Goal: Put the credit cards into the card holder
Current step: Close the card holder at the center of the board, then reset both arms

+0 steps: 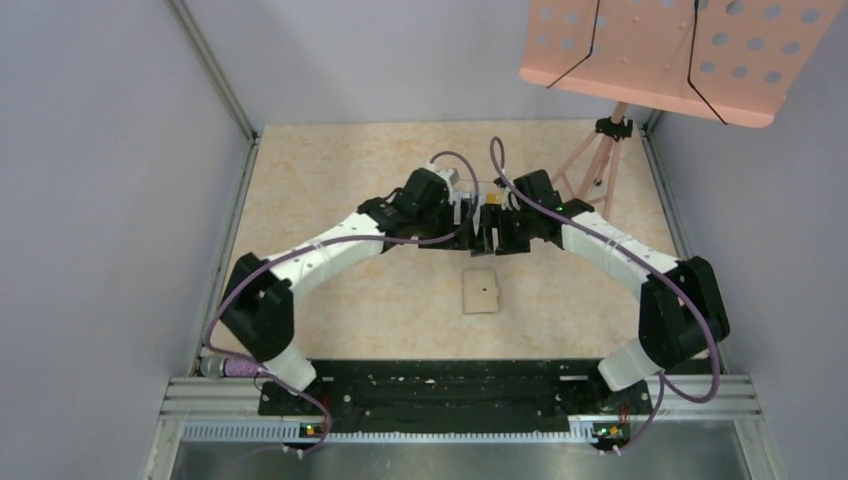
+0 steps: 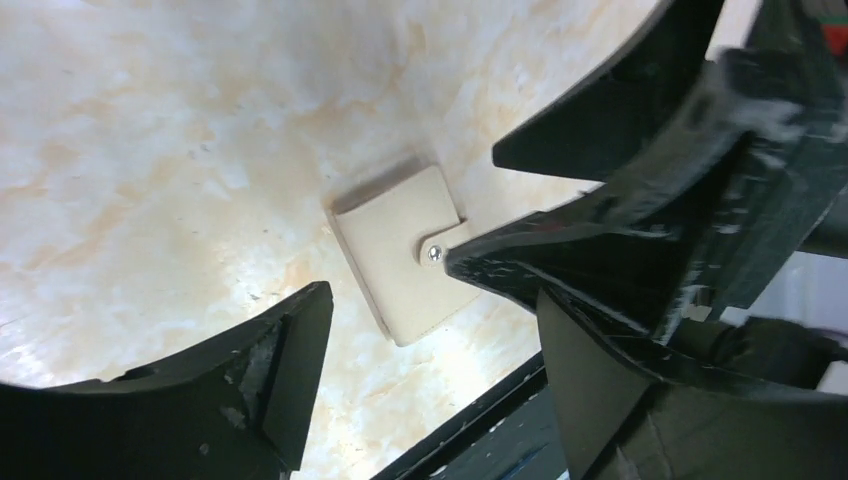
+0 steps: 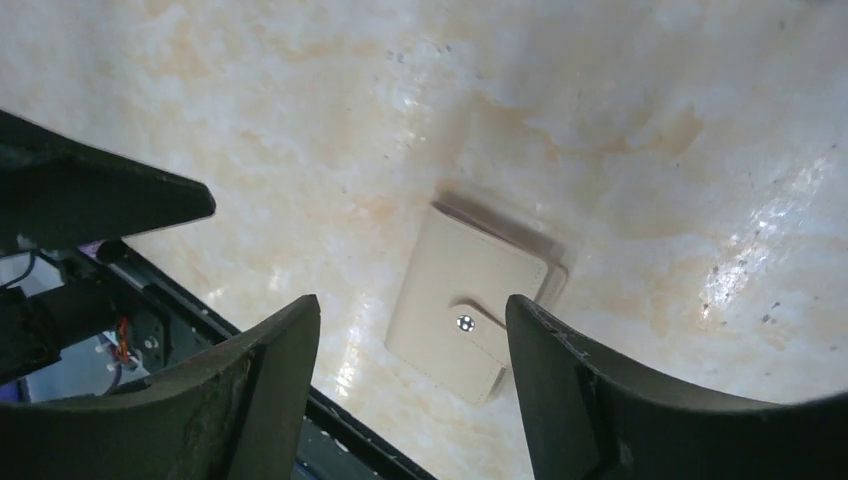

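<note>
The card holder (image 1: 481, 291) is a tan wallet lying flat and snapped shut on the marbled table, just in front of both grippers. It also shows in the left wrist view (image 2: 395, 255) and in the right wrist view (image 3: 462, 292), with its snap button facing up. My left gripper (image 1: 476, 233) is open and empty above the table (image 2: 430, 400). My right gripper (image 1: 500, 236) is open and empty too (image 3: 410, 375) and hovers above the wallet. The two grippers are close together, tip to tip. The credit cards are partly in view just behind the grippers.
A pink perforated board (image 1: 680, 55) on a tripod (image 1: 600, 160) stands at the back right. Grey walls close in the table on the left, back and right. The black base rail (image 1: 440, 385) runs along the near edge.
</note>
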Motion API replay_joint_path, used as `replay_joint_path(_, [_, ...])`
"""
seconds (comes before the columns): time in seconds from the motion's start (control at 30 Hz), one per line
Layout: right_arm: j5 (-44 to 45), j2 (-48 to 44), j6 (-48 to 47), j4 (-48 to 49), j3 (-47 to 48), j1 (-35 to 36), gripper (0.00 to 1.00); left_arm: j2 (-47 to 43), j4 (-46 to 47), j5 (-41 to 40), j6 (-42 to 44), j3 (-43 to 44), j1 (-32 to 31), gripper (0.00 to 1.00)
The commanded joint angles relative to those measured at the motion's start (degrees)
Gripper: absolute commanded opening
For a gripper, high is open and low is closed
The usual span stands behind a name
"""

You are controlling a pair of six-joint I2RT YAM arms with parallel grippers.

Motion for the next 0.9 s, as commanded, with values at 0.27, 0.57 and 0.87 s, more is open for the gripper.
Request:
replay_joint_path(0.27, [-11.43, -14.67, 9.58, 14.00, -9.01, -14.44, 0.98, -25.93, 25.63, 7.69, -11.38, -29.84, 21.50, 0.99])
replay_joint_path(0.57, [5.99, -26.42, 6.03, 18.32, -18.48, -21.85, 0.99, -45.30, 24.64, -2.73, -2.32, -42.58, 37.68, 0.99])
replay_joint_path(0.87, [22.31, -35.34, -8.51, 41.86, -34.70, -21.84, 0.98, -53.39, 36.05, -24.49, 16.37, -53.88, 38.92, 0.99])
